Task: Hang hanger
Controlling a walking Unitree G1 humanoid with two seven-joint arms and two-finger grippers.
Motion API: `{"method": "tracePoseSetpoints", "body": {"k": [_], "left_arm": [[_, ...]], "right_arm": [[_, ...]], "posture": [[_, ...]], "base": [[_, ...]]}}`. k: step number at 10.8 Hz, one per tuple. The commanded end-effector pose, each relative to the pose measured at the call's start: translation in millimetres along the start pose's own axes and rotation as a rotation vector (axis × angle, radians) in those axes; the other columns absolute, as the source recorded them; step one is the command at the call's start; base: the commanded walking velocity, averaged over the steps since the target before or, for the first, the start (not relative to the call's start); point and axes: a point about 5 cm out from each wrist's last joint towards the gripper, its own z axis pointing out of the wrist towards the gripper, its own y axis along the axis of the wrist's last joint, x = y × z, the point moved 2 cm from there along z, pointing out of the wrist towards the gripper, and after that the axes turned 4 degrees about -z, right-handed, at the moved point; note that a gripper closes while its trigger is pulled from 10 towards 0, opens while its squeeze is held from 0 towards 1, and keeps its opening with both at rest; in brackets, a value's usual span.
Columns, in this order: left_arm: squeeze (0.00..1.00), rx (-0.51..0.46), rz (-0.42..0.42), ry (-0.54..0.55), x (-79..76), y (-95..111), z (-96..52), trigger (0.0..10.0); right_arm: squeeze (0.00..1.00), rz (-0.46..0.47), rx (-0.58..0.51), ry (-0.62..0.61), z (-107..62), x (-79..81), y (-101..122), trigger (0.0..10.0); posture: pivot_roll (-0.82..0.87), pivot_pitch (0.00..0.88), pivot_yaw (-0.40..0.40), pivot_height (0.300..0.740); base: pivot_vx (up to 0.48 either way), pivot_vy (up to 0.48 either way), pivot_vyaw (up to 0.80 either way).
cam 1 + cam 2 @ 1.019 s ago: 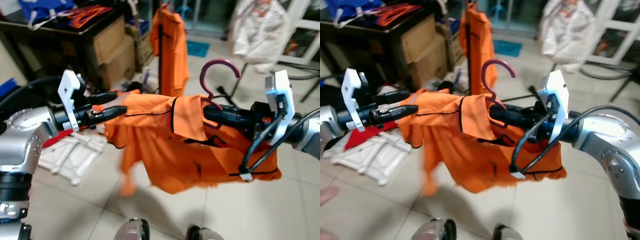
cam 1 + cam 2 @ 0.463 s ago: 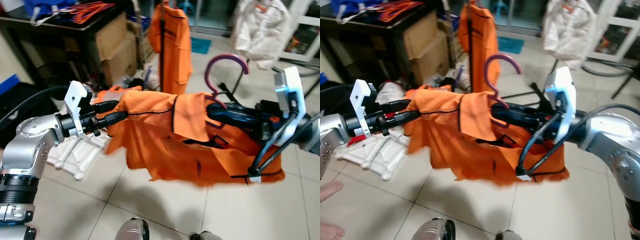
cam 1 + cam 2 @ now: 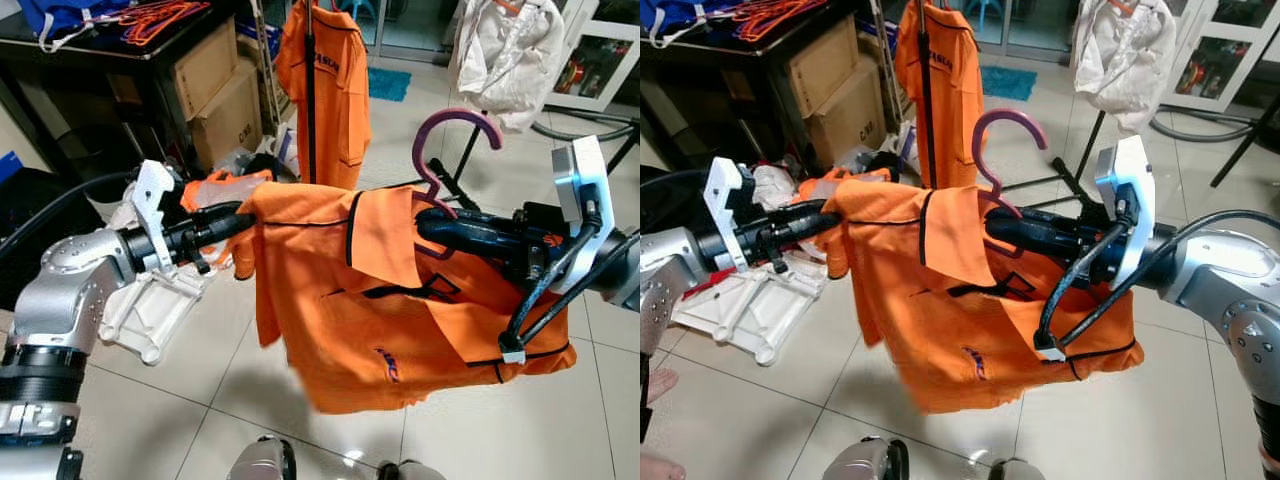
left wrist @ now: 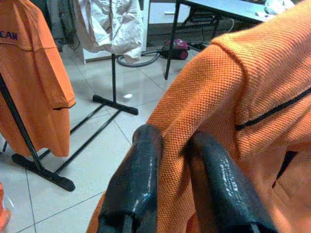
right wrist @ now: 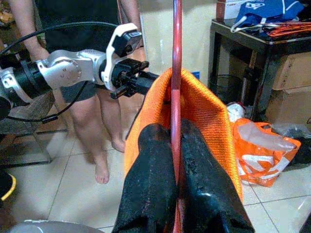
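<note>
Right gripper (image 3: 432, 226) clamped shut on the neck of the purple hanger (image 3: 452, 130), hook standing up just above the black fingers (image 5: 150, 189), the thin stem pinched between them in the right wrist view. Orange shirt (image 3: 390, 300) draped on that hanger, collar at the gripper, body hanging below it and clear of the tiled floor (image 3: 210, 380). Left gripper (image 3: 235, 218) closed on a fold of the shirt's shoulder, cloth squeezed between its two fingers (image 4: 138, 179), sleeve end held out level and well apart from the right gripper. Beyond both grippers, a black garment rack (image 3: 310, 90) with a second orange shirt (image 3: 335, 90) already hung on it; farther out from the right gripper, a white garment (image 3: 505, 55) on the other end of the same rack. Off past the left gripper, cardboard boxes (image 3: 215, 85) under a dark tabletop (image 3: 100, 45), and a white folded frame (image 3: 150, 310) on the floor below it. Bare legs of a person (image 5: 109, 136) standing behind the left arm in the right wrist view. Judged as the carrying step: shirt on hanger, not yet at the rail. Next move likely to call for stepping toward the rack, raising the hook above the rail, lowering it on, then letting go of the shoulder so as not to drag the shirt askew.
</note>
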Motion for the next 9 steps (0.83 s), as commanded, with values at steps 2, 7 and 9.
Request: {"method": "tracePoseSetpoints", "body": {"k": [2, 7, 9], "left_arm": [[0.0, -0.025, 0.011, 0.011, 3.7, 5.9, -0.8, 0.0], [0.0, -0.138, 0.069, 0.187, 28.5, 28.2, -14.4, 0.0], [0.0, -0.16, 0.098, 0.293, 43.4, 40.0, -26.6, 0.0]], "right_arm": [[0.0, -0.051, -0.044, 0.009, -0.4, 1.0, 15.6, 10.0], [0.0, -0.045, -0.025, 0.004, -5.3, 3.7, 10.4, 10.0], [0.0, -0.052, 0.012, -0.003, -7.9, 5.5, 3.8, 10.0]], "posture": [[-0.06, 0.1, 0.05, 0.74], [-0.06, 0.094, 0.046, 0.74], [-0.06, 0.094, 0.047, 0.74]], "base": [[0.0, 0.0, 0.0], [0.0, 0.0, 0.0], [0.0, 0.0, 0.0]]}}
